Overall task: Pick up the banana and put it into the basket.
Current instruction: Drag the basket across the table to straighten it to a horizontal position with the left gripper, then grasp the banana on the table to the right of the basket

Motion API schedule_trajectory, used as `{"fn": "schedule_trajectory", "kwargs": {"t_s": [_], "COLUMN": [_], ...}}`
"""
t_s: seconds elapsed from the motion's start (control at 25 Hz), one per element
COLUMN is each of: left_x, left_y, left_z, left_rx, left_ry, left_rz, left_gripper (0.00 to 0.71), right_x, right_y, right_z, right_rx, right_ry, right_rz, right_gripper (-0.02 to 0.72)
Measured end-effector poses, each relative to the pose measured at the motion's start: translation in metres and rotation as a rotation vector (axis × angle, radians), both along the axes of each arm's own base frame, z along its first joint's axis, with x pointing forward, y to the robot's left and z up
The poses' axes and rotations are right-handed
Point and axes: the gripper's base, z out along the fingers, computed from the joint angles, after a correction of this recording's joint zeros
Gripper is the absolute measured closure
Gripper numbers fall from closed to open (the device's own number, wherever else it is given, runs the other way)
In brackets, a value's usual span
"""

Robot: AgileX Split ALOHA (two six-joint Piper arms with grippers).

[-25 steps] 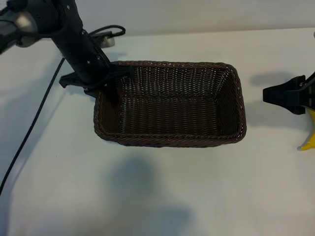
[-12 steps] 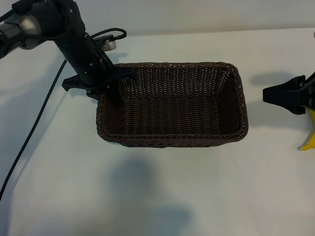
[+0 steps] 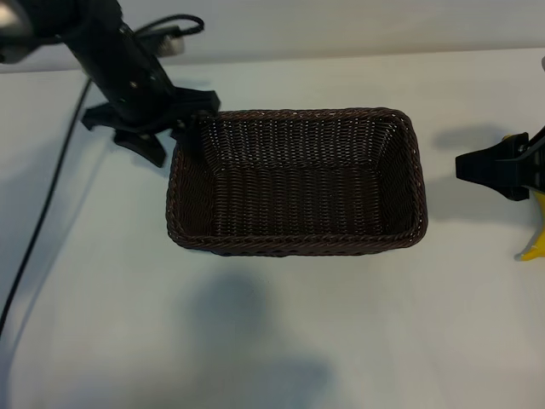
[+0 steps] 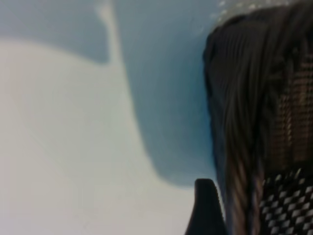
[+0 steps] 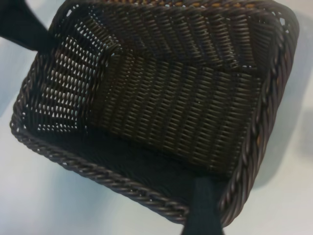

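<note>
White tabletop [image 3: 281,341] fills the exterior view, and on it, about in the middle, sits the dark brown wicker basket [image 3: 295,180], upright with nothing lying inside it. The right wrist view looks down into the same woven interior [image 5: 166,103], also bare.

At the far left, the left arm [image 3: 119,60] reaches down from the upper corner. Its left gripper [image 3: 166,128] hangs just beside the basket's far-left corner, with its jaws spread apart and nothing between them; one finger lies outside the rim and the other is at the rim's corner, though whether it touches the wicker I cannot tell. A black cable [image 3: 43,221] trails from that arm toward the near left edge.

At the right edge, well apart from the basket, the right gripper [image 3: 498,170] points toward it, jaws standing open and empty.

Just under that gripper, a small piece of the yellow banana [image 3: 532,245] shows on the table at the right edge, the rest cut off.
</note>
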Motion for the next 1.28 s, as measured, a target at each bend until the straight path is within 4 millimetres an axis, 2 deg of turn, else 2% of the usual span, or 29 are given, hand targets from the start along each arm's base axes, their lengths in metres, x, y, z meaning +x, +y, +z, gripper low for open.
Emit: {"fn": "schedule_trajectory", "kwargs": {"t_s": [0.12, 0.24, 0.6, 0.76, 0.88, 1.04, 1.28], "left_x": [-0.006, -0.007, 0.004, 0.001, -0.007, -0.039, -0.118], "left_y": [0.008, 0.023, 0.109, 0.116, 0.114, 0.114, 0.116], "left_z": [0.024, 0.039, 0.041, 0.049, 0.067, 0.089, 0.097], "left_rx": [0.052, 0.114, 0.311, 0.31, 0.283, 0.264, 0.267], "left_ry": [-0.069, -0.12, -0.142, -0.159, -0.2, -0.233, -0.22], "left_rz": [-0.01, 0.012, 0.168, 0.185, 0.194, 0.181, 0.16], "left_gripper": [0.157, 0.157, 0.157, 0.157, 0.158, 0.158, 0.158], "right_x": [0.0, 0.0, 0.0, 0.0, 0.0, 0.0, -0.001], "right_y": [0.0, 0.0, 0.0, 0.0, 0.0, 0.0, -0.001], "right_z": [0.0, 0.0, 0.0, 0.0, 0.0, -0.001, -0.002], "right_rx": [-0.003, -0.005, 0.001, 0.001, -0.001, 0.0, 0.002], "right_ry": [0.0, 0.0, 0.006, 0.006, 0.006, 0.01, 0.033], "right_rz": [0.001, 0.002, -0.004, -0.005, -0.004, -0.006, -0.022], "right_gripper": [0.147, 0.147, 0.147, 0.147, 0.147, 0.147, 0.147]}}
